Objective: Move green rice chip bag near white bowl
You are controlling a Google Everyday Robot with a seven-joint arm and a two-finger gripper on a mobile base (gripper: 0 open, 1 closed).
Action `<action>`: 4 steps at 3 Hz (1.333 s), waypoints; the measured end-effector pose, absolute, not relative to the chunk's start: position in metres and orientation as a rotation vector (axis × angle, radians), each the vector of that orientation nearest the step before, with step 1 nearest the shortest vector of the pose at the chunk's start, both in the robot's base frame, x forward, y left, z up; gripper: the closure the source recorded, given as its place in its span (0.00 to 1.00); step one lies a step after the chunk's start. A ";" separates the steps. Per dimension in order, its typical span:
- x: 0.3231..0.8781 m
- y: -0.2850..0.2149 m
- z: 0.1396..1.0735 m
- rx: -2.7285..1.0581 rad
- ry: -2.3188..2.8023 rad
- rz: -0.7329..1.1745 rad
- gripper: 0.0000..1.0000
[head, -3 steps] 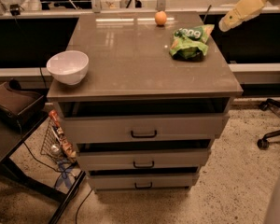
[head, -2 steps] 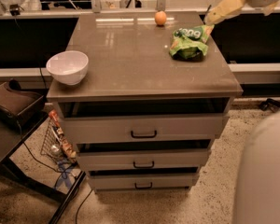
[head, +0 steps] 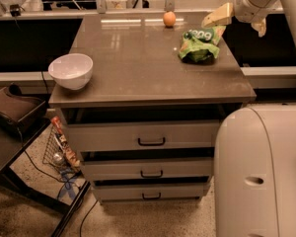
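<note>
Your hand [head: 212,19] hangs just behind the green bag [head: 201,44] at the right back of the counter [head: 138,78]. It is open. You are reaching. Next, grab the bag and carry it left to the white bowl [head: 71,70].

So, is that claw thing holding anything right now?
Gripper: right by the green rice chip bag's far edge; open.

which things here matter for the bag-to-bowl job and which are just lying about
Job: green rice chip bag, back right of the top; white bowl, front left corner; gripper, by the bag's far edge.
Lying about: orange ball; wire basket on the floor.
</note>
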State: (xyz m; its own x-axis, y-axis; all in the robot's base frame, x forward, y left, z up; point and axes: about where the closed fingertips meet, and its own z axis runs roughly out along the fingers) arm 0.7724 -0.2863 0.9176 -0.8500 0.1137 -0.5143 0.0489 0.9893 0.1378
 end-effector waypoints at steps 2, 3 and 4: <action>0.786 -0.270 0.907 0.123 2.572 0.204 0.00; 0.808 -0.240 0.897 0.094 2.542 0.254 0.00; 0.829 -0.215 0.884 0.055 2.528 0.223 0.00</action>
State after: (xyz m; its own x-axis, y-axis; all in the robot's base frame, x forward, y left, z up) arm 0.8291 -0.2153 0.8839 -0.8229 0.0894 -0.5610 -0.0103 0.9850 0.1720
